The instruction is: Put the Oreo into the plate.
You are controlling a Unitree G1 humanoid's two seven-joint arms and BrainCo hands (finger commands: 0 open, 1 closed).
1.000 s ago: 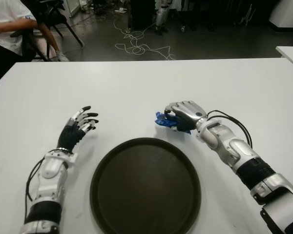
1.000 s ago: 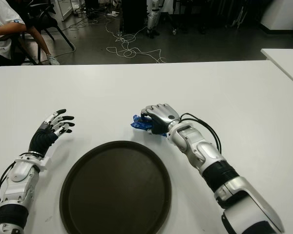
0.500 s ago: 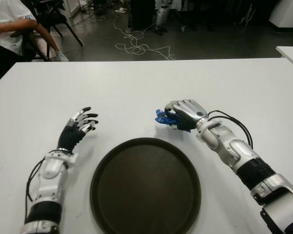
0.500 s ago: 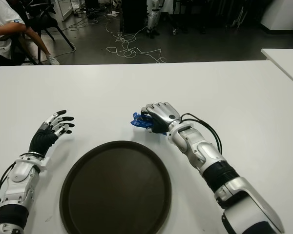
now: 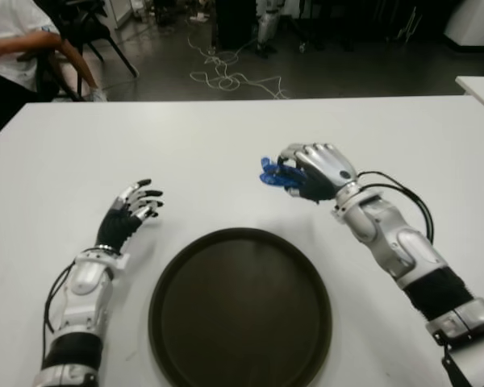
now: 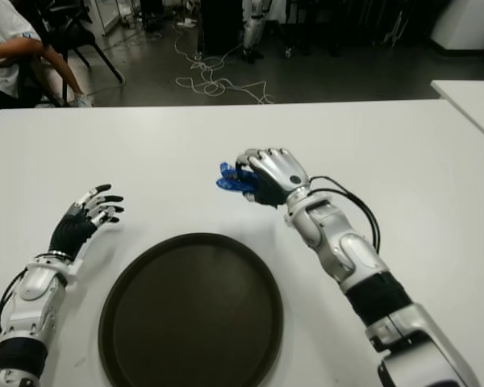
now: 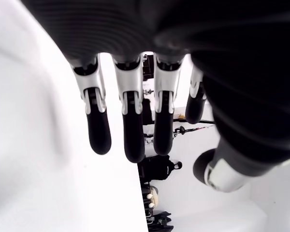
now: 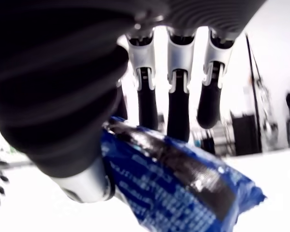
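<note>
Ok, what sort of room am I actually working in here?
Likely a robotics lab or workshop: loose cables sprawl on the dark floor beyond the white table, a seated person waits at its far left corner, and legs of another robot stand behind.

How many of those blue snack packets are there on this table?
1. The blue Oreo packet is gripped in the right hand, raised beyond the dark plate. No other shows; the left hand holds nothing.

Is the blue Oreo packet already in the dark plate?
No. The Oreo packet is gripped in the right hand, beyond the plate's far rim. The left hand shows open beside the plate.
</note>
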